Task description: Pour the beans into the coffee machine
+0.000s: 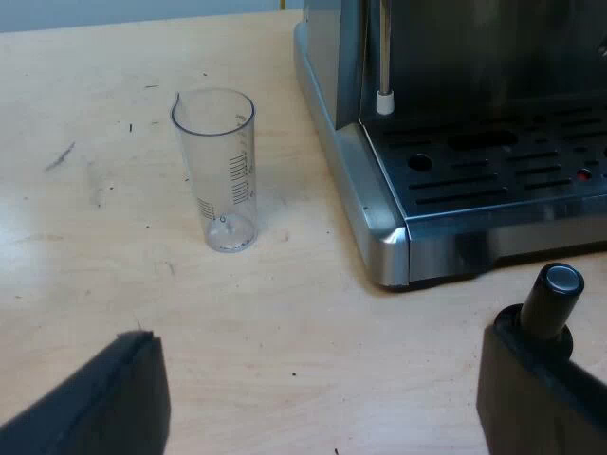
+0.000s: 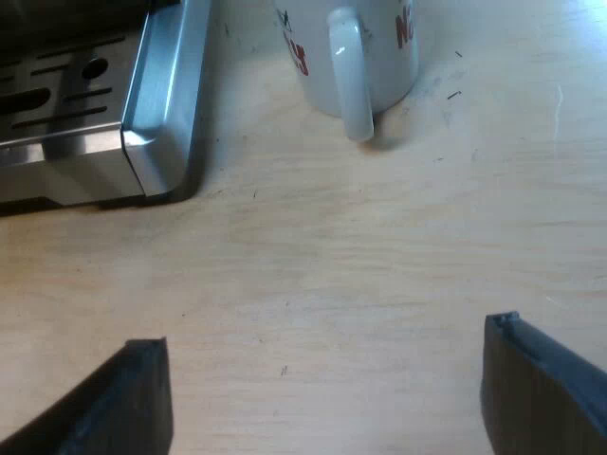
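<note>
Measuring glass stands upright just beside the base corner of the espresso machine, no beans visible inside, while the left gripper and right gripper are both spread wide and empty; an off-centre pinch could tip this light glass.

There's the left gripper, showing two matte black fingers, chunky wedges with slanted edges. The right gripper is showing the same: black fingers, blocky, sharp-cornered, faintly catching light along the rims.
</note>
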